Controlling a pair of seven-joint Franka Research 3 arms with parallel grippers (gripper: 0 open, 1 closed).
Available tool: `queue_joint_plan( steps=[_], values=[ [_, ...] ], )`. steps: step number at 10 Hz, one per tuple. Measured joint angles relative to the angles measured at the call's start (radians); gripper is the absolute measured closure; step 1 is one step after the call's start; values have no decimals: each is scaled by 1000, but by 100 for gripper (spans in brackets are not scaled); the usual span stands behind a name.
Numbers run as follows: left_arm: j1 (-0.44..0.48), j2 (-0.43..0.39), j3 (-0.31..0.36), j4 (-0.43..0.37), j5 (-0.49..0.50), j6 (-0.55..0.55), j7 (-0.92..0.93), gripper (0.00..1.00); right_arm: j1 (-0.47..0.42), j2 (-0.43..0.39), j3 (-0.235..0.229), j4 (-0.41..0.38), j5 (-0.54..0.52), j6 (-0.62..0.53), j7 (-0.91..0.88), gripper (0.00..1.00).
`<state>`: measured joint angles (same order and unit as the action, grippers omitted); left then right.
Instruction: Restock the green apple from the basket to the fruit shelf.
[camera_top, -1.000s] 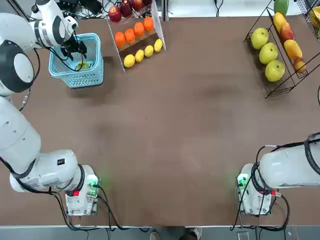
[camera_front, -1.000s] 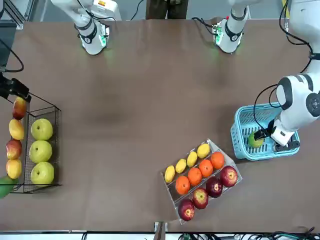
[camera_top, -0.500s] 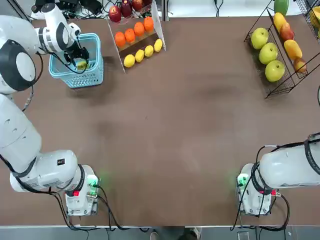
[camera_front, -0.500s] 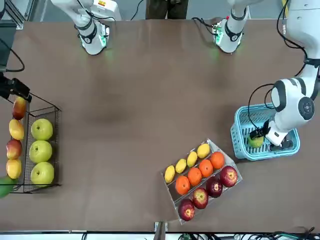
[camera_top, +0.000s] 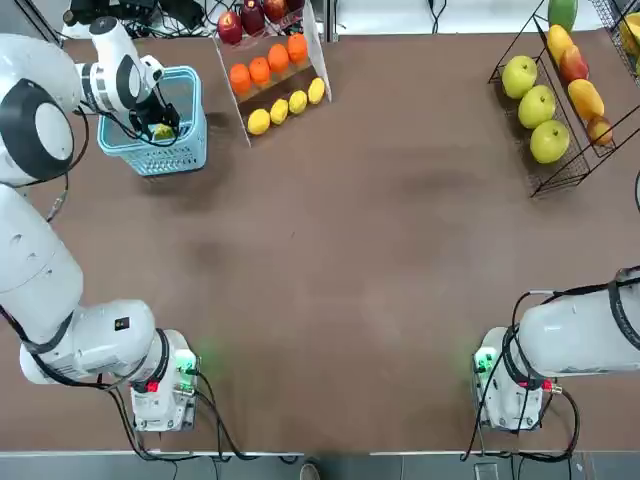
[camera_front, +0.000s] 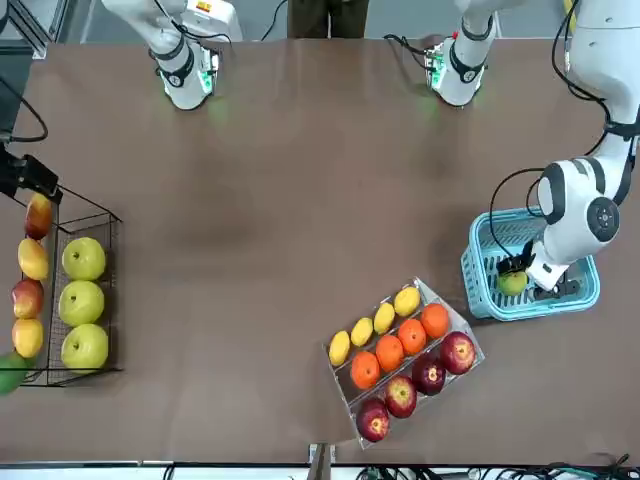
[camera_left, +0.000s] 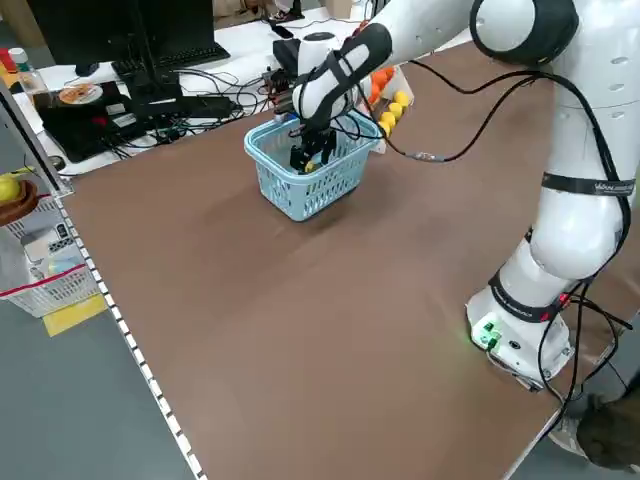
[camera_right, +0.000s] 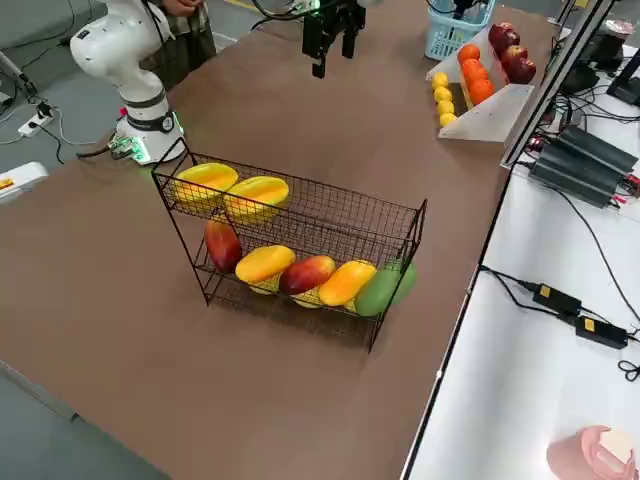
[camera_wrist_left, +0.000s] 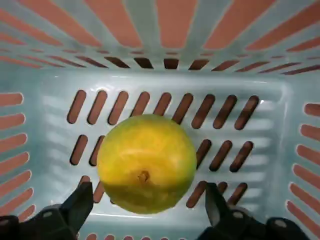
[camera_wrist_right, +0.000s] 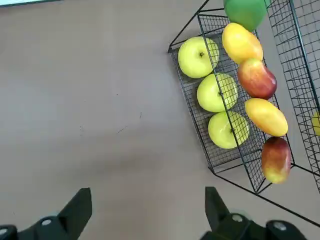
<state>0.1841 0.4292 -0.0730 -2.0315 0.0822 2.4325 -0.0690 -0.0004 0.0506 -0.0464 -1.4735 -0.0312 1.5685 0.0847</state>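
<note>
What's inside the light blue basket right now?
One round yellow-green apple lies on the slotted floor of the light blue plastic lattice basket. The apple hides the floor beneath it, so I can't tell what's under there.

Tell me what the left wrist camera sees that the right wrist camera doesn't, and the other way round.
Only the left wrist view: the green apple on the slotted floor of the blue basket, with the left claw open around its near side.

Only the right wrist view: the black wire fruit shelf, holding big green apples, plus yellow and red fruits.

Both: an open two-fingered claw, the right one holding nothing.
</note>
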Motion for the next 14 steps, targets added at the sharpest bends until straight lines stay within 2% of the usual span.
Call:
queue_joint_plan(
  steps=[7,14],
  values=[
    [1,25,2,0,7,40,-1,1,1,0,1,0,1,0,0,0],
    [1,46,3,13,7,78,-1,14,7,0,1,-3,1,-5,1,0]
  ],
)
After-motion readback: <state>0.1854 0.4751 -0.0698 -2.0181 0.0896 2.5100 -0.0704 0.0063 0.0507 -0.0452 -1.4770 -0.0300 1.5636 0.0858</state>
